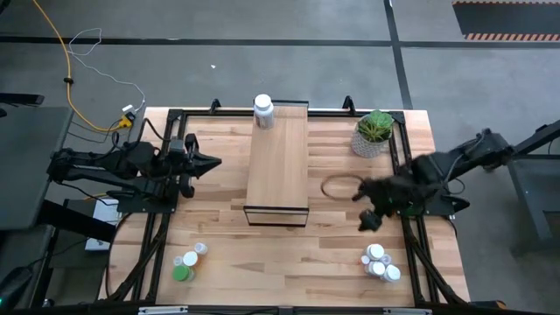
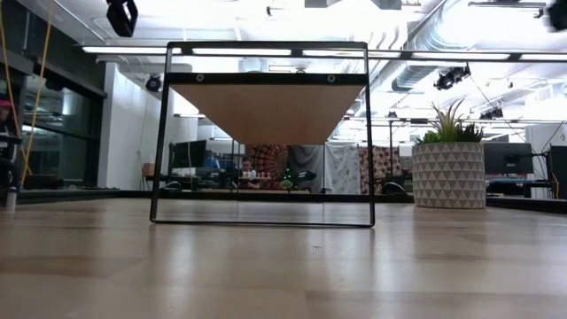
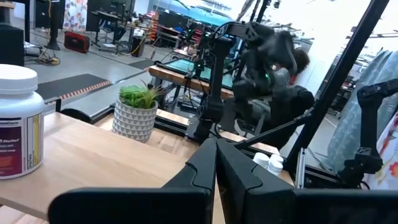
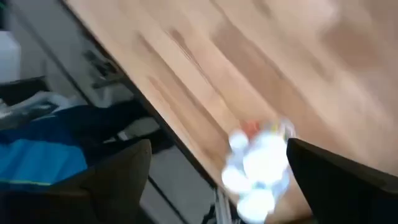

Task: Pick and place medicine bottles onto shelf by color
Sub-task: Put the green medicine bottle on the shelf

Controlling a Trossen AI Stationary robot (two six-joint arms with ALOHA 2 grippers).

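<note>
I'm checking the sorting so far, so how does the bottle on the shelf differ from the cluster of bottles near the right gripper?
The white-capped bottle stands alone on the shelf, at its far end; the bottle cluster sits bunched on the table, near its front edge. The shelf bottle looks larger than any in the cluster. The open right gripper hovers near the cluster only. Both show white caps.

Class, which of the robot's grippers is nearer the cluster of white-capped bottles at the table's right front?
Right. The right gripper hovers just beside the cluster; the left gripper sits across the table, beyond the shelf.

2 dark arms (image 1: pixel 114 166); black fingers (image 3: pixel 205 168)
</note>
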